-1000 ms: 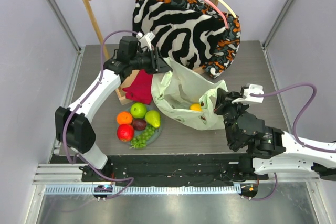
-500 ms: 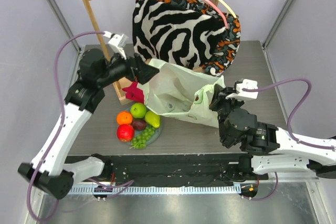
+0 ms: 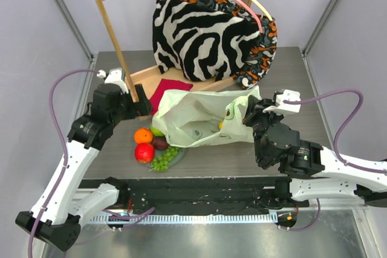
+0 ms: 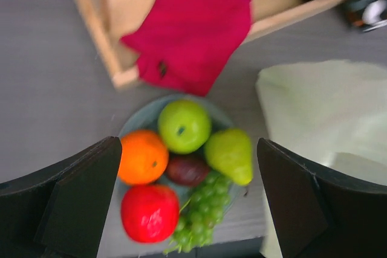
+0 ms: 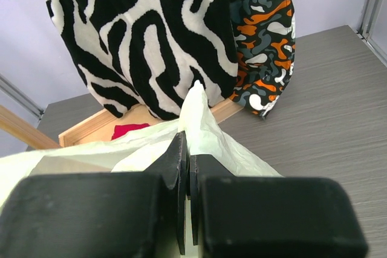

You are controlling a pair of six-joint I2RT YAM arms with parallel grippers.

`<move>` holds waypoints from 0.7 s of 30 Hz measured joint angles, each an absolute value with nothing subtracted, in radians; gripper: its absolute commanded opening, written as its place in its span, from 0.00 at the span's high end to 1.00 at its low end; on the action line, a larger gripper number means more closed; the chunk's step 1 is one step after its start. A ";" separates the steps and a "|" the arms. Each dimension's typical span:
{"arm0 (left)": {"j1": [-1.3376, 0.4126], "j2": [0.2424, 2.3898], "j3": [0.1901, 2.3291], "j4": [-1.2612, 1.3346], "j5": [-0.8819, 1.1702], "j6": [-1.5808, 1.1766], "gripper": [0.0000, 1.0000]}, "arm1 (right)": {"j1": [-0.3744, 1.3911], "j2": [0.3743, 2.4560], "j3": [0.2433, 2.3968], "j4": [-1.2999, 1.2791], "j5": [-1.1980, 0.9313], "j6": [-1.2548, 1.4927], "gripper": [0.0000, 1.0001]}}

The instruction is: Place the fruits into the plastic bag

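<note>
The fruits sit on a round grey-green plate (image 4: 134,126): orange (image 4: 143,157), green apple (image 4: 184,126), pear (image 4: 230,155), plum (image 4: 187,170), red apple (image 4: 149,213) and grapes (image 4: 202,222). In the top view the orange (image 3: 143,135), red apple (image 3: 144,152) and grapes (image 3: 164,159) show left of the pale-green plastic bag (image 3: 196,116), which lies slumped on the table. A bit of yellow (image 3: 220,125) shows inside it. My left gripper (image 3: 143,108) is open and empty above the fruits (image 4: 188,167). My right gripper (image 3: 248,114) is shut on the bag's right edge (image 5: 188,161).
A wooden rack (image 3: 115,34) stands at the back with zebra-striped fabric (image 3: 199,34) and a patterned cloth (image 3: 263,46) hanging on it. A red cloth (image 3: 164,90) lies on the rack's base, just behind the plate (image 4: 190,28).
My left gripper has let go of the bag's left edge and moved back left and down over the fruit plate. The bag has sagged onto the table. My right gripper still holds it.
</note>
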State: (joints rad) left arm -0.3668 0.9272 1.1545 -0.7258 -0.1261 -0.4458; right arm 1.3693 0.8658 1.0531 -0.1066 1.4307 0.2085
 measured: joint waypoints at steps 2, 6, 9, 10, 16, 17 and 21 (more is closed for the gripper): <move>-0.353 0.911 1.097 -0.787 -0.154 -0.481 0.00 | 1.369 0.859 1.053 -0.107 1.428 0.210 0.99; -0.338 0.854 1.020 -0.881 -0.170 -0.568 0.00 | 1.367 0.839 1.053 -0.107 1.424 0.213 0.99; -0.337 0.837 0.990 -0.899 -0.172 -0.624 0.00 | 1.366 0.828 1.051 -0.107 1.419 0.216 0.99; -0.337 0.838 0.976 -0.903 -0.171 -0.639 0.00 | 1.366 0.823 1.047 -0.107 1.418 0.217 0.99; -0.337 0.890 0.896 -0.932 -0.150 -0.683 0.00 | 1.366 0.809 1.041 -0.107 1.412 0.226 0.99; -0.337 0.891 0.883 -0.937 -0.145 -0.688 0.00 | 1.366 0.807 1.039 -0.107 1.411 0.228 0.99; -0.337 0.886 0.857 -0.946 -0.125 -0.704 0.00 | 1.366 0.808 1.038 -0.107 1.410 0.236 0.99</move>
State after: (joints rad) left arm -0.3370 0.8860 0.8574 -0.9463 -0.1246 -0.7036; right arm 1.3659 0.8078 1.0378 -0.1070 1.4101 0.2359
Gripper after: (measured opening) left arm 0.996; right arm 0.028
